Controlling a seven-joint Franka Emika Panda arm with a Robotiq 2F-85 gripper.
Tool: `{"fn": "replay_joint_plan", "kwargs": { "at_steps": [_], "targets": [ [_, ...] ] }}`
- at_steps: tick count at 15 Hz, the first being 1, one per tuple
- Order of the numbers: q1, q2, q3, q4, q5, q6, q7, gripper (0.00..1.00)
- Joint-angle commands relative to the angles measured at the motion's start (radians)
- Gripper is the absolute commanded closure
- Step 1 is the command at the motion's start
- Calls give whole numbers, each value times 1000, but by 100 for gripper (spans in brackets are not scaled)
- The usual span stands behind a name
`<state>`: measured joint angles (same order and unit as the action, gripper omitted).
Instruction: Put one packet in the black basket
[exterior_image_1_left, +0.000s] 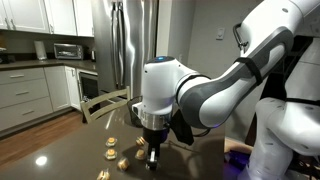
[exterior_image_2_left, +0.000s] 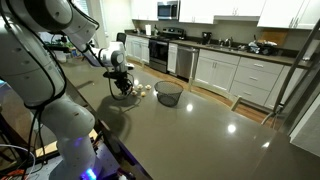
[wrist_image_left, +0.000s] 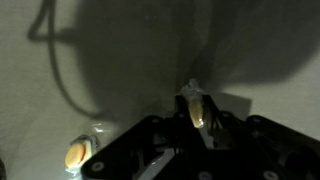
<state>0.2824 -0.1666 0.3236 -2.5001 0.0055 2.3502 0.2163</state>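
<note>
My gripper (wrist_image_left: 197, 115) is shut on a pale yellow-tan crinkly packet (wrist_image_left: 195, 108), pinched upright between the two fingers. In both exterior views the gripper (exterior_image_1_left: 152, 158) (exterior_image_2_left: 122, 86) hangs just over the dark table, among the loose packets. Several more packets (exterior_image_1_left: 123, 156) lie on the table beside it, and one shows at the lower left of the wrist view (wrist_image_left: 75, 154). The round black wire-mesh basket (exterior_image_2_left: 168, 93) stands upright on the table a short way from the gripper, beyond the packets (exterior_image_2_left: 141, 91). The basket is hidden in the wrist view.
The dark glossy table (exterior_image_2_left: 190, 135) runs wide past the basket. A wooden chair (exterior_image_1_left: 105, 103) stands at the table's far edge. The steel fridge (exterior_image_1_left: 133, 45) and kitchen cabinets (exterior_image_2_left: 240, 75) are behind. The robot's white base (exterior_image_2_left: 55, 120) stands close by.
</note>
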Motion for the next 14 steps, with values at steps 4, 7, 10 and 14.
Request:
{"fn": "replay_joint_plan", "kwargs": {
  "at_steps": [4, 7, 10, 14],
  "targets": [
    [-14, -25, -17, 19, -15, -31, 1, 95],
    [-24, -46, -31, 22, -24, -42, 2, 95],
    [-37, -71, -38, 24, -57, -55, 6, 95],
    [-60, -106, -32, 33, -143, -98, 22, 95]
  ]
}}
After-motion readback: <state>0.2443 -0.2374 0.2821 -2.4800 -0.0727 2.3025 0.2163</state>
